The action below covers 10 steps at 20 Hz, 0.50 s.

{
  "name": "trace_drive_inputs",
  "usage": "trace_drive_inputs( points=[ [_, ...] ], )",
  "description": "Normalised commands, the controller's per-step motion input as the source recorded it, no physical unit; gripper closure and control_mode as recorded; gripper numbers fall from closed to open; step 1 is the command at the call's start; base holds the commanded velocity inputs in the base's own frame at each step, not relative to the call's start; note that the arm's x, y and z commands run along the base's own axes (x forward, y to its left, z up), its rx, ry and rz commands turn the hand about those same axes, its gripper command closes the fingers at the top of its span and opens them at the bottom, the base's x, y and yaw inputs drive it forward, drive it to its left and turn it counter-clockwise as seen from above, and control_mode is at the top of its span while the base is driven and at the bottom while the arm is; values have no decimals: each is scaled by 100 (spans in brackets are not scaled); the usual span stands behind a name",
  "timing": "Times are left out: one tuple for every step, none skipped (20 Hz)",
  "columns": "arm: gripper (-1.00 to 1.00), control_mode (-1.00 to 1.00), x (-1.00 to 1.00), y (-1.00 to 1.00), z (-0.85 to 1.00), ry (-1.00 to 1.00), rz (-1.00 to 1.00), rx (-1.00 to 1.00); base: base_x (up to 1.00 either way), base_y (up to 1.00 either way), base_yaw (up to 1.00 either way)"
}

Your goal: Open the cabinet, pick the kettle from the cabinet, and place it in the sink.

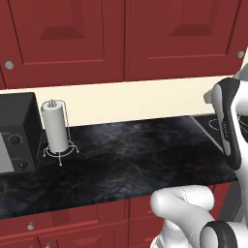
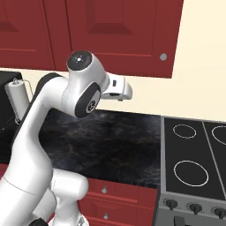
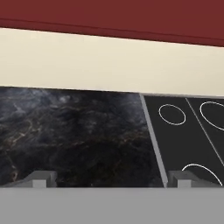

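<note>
The jaws (image 3: 112, 179) stand wide apart and hold nothing, hovering above the dark marble surface (image 1: 126, 155) beside the stove (image 2: 194, 163). The cabinet (image 2: 123, 35) hangs above on the cream wall, door closed, its round knob (image 2: 163, 56) at the lower corner. A paper towel roll (image 1: 55, 127) stands upright beside a microwave (image 1: 17, 131)

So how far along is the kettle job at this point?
Nothing looks done yet. The red cabinet doors are shut, with the round knob untouched. In hand: the gripper hangs over the dark counter beside the stove, jaws wide apart and holding nothing. Left: opening the cabinet, taking out the kettle and setting it in the sink.
</note>
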Motion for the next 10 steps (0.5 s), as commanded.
trace_drive_inputs(
  points=[
    [-100,-100,-1,-35,15,-17,-3,0,0,0,0],
    [-100,-100,-1,-36,14,-17,-2,0,0,0,0],
    [-100,-100,0,-35,16,-18,-2,0,0,0,0],
    [-100,-100,0,-34,15,-17,-2,0,0,0,0],
    [-100,-100,0,-35,16,-16,-3,0,0,0,0],
    [-100,-100,0,-35,15,-15,-3,0,0,0,0],
    [-100,-100,0,-35,13,-11,-3,0,0,0,0],
    [-100,-100,0,-37,16,-10,-4,2,0,0,0],
    [-100,-100,0,-36,15,-9,-4,1,0,0,0],
    [-100,-100,0,-34,16,-9,-5,0,0,0,0]
  ],
)
